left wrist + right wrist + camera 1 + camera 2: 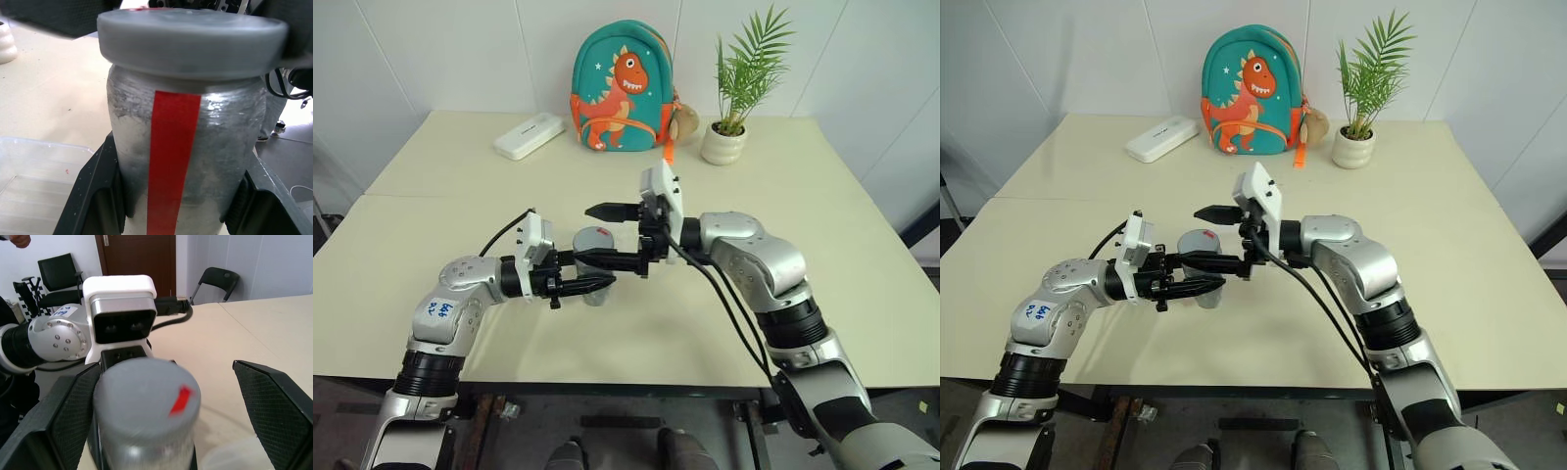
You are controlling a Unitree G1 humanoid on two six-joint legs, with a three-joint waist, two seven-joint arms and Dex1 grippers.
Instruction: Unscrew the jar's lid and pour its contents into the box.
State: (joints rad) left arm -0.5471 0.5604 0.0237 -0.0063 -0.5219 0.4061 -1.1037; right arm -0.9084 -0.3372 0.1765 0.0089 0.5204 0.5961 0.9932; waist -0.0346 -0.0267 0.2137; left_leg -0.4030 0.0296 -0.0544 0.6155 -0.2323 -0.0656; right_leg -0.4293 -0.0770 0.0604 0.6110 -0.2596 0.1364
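The jar (pixel 595 269) is held upright above the table (pixel 431 225) near the front edge, clenched by the left gripper (pixel 599 284) around its lower body; in the left wrist view both black fingers (pixel 93 196) are pressed against the jar's sides. The lid (pixel 190 41) is seated on top, not yet unscrewed. The right gripper (pixel 597 235) is spread wide, with one finger at 12 o'clock of the lid and the other across the lid's near side; no contact is confirmed. In the right wrist view the lid is flanked by the open fingers (pixel 274 401). The box (pixel 34 186) is seen beside the jar on the table. The contents cannot be made out through the silvery wall. The jar is judged light, rigid and smooth, likely slippery; the lid's rim is the place to be pinched, with the body kept clamped low.
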